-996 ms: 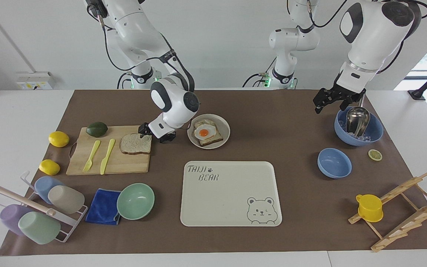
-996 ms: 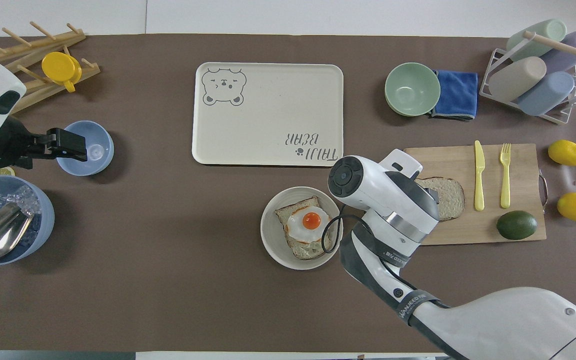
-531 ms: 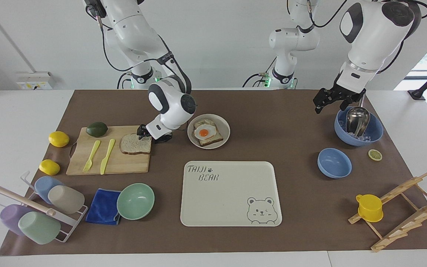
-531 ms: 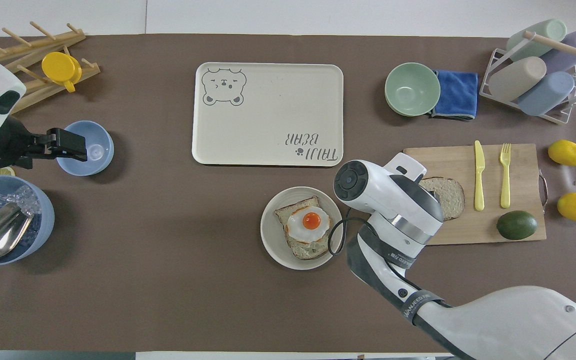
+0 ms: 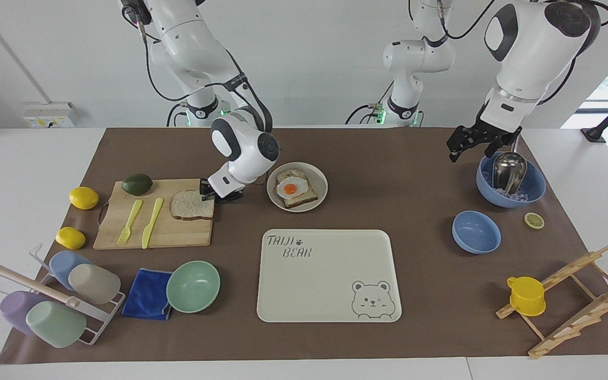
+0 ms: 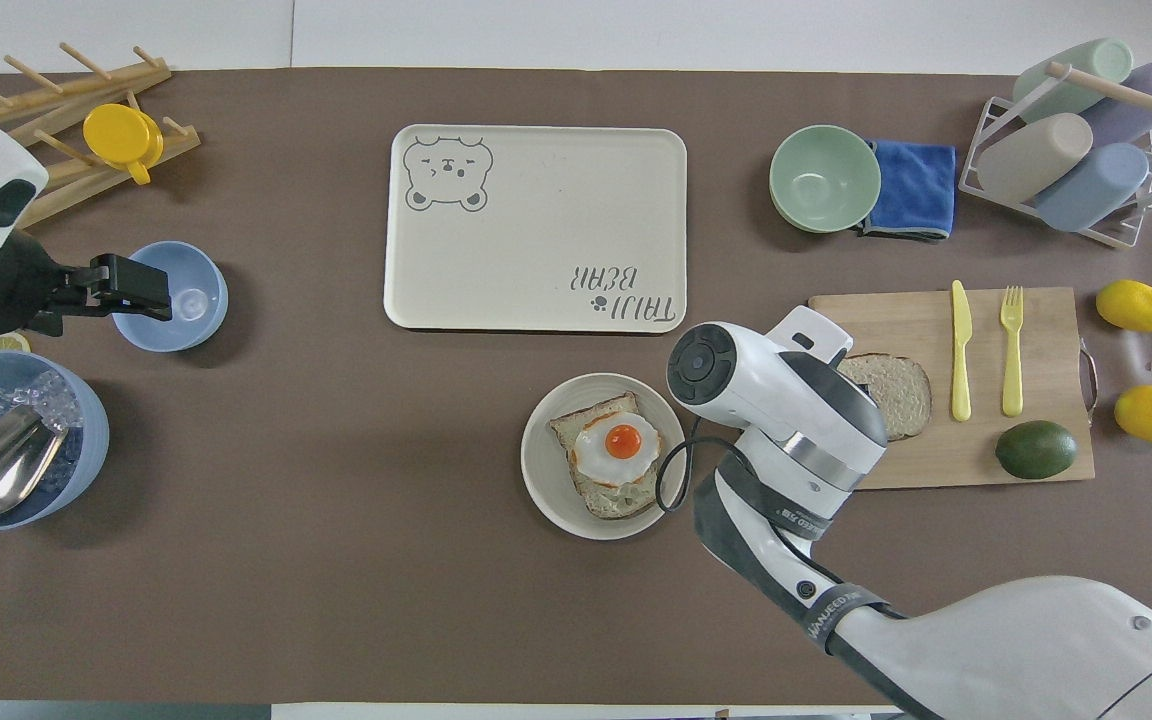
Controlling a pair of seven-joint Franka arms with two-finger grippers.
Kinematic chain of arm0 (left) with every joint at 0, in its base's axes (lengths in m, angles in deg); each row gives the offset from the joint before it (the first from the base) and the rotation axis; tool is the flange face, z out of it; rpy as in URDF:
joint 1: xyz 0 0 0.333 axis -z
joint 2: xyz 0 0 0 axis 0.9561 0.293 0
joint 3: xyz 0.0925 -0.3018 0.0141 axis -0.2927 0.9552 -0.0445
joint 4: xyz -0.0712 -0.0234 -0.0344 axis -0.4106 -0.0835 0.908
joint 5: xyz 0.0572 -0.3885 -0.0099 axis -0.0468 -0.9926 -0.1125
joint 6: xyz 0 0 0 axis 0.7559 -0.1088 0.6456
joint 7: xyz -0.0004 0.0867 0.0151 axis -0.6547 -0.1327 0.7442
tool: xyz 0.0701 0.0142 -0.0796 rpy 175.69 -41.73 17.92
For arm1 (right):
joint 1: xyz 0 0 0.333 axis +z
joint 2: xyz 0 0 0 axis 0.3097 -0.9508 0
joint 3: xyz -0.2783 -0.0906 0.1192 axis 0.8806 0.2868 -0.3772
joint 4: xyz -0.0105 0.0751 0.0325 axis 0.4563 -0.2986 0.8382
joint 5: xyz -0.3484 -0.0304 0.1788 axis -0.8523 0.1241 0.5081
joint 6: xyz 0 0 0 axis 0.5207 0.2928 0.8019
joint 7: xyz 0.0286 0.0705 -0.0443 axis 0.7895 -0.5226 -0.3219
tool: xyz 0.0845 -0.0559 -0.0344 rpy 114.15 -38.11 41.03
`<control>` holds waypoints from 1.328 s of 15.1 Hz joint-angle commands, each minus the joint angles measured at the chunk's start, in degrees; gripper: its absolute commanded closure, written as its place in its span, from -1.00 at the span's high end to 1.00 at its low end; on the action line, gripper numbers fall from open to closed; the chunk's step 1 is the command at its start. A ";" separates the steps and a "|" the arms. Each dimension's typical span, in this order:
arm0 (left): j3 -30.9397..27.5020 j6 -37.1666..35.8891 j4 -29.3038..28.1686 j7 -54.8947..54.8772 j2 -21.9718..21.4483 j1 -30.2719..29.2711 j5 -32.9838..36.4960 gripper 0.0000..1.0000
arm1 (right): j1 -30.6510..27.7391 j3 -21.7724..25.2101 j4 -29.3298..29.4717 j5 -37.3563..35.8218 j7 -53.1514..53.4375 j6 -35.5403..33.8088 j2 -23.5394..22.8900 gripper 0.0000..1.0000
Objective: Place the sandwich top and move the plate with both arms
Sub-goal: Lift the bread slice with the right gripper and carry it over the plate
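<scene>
The sandwich top (image 5: 190, 206), a pale bread slice, lies flat on the wooden cutting board (image 5: 177, 232), beside the plate toward the right arm's end; it also shows in the overhead view (image 6: 901, 395). My right gripper (image 5: 214, 194) is low at the slice's edge nearest the plate; from above its wrist hides it. The off-white plate (image 5: 322, 187) holds a toasted slice topped with a fried egg (image 5: 291, 188); its rim shows in the overhead view (image 6: 536, 470). My left gripper (image 5: 473, 145) waits in the air by the large blue bowl (image 5: 536, 187).
A yellow knife (image 5: 152, 221), a fork (image 5: 130, 221) and an avocado (image 5: 136, 184) share the board. The bear tray (image 5: 330, 274) lies farther from the robots than the plate. A mint bowl (image 5: 193, 286), a blue cloth, a small blue bowl (image 5: 476, 232) and racks stand around.
My right gripper has come down and in to the bread slice's edge. The board and slice have shifted slightly toward the right arm's end. The left arm has not moved.
</scene>
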 commanded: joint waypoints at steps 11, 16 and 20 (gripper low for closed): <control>0.25 0.62 -0.37 0.01 -0.74 -1.20 -0.39 1.00 | 1.07 -4.95 12.24 -1.36 0.70 -13.44 -1.97 -1.00; 0.25 0.62 -0.37 -0.07 -0.74 -2.43 -0.39 1.00 | 2.22 -8.97 18.82 -0.93 0.70 -16.62 -1.01 -1.00; 0.25 0.88 -0.81 -0.60 -0.91 -3.65 -0.39 1.00 | 2.22 -17.85 28.58 -0.40 1.05 -25.13 -5.66 -1.00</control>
